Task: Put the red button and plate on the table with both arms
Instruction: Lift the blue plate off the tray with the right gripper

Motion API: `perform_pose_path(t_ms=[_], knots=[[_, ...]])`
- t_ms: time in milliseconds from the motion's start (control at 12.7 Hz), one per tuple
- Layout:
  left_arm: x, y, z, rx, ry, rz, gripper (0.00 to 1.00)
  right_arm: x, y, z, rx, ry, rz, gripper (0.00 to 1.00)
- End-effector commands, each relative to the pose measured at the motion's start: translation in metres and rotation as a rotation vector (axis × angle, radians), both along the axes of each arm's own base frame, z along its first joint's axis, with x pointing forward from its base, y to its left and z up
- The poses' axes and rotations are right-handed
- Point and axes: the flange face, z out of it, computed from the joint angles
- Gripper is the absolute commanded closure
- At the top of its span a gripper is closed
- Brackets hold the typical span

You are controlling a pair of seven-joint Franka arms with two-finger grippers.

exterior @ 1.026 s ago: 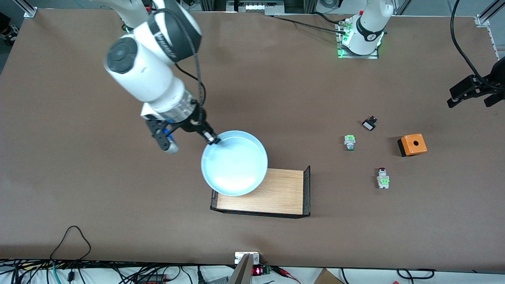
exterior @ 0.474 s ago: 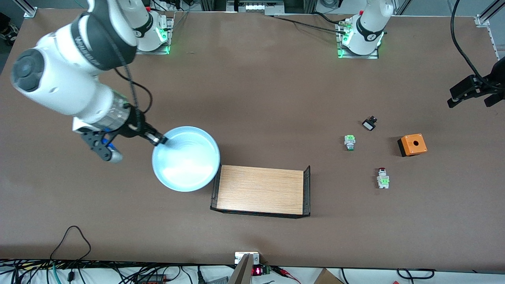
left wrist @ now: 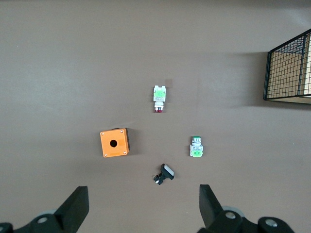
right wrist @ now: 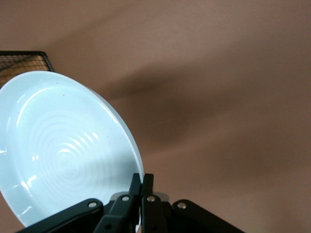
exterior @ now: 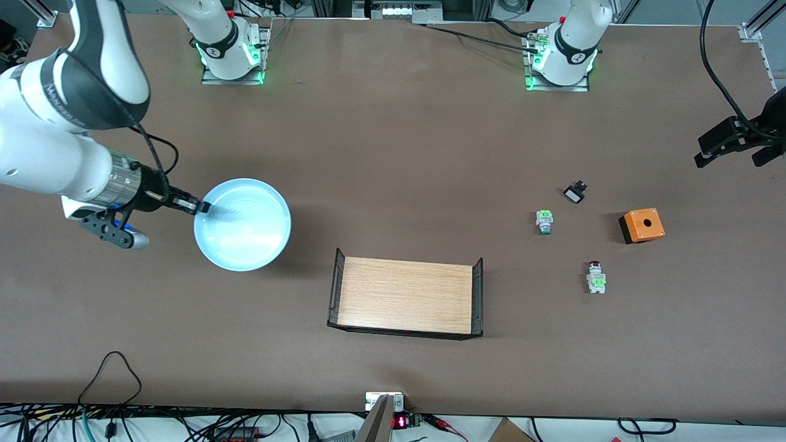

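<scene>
Since 1 s ago the round pale-blue plate has travelled off the light-wood rack with black wire ends toward the right arm's end of the brown tabletop, pinched at its rim by the right hand. This looks like the plate-placing step; next, lowering and release. The red-capped push-button lies untouched on the tabletop near the orange box. The left hand waits above, fingers spread.

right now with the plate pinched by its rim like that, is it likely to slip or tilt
Probably somewhat. The right gripper clamps only one edge of the plate, so its weight hangs off-centre and may tilt it. The glossy, ridged surface looks smooth, possibly slippery. It looks rigid, so flexing seems unlikely.
</scene>
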Motion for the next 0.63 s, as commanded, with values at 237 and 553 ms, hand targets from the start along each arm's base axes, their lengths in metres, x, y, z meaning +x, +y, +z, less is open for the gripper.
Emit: perform_pose_path(t_ms=[237, 553], knots=[[-0.001, -0.003, 0.007, 0.01, 0.002, 0.004, 0.0, -0.018, -0.098, -0.052, -0.004, -0.019, 0.194, 1.0], [0.0, -0.004, 0.006, 0.01, 0.005, 0.002, 0.0, -0.038, -0.133, -0.106, -0.019, -0.057, 0.28, 1.0]])
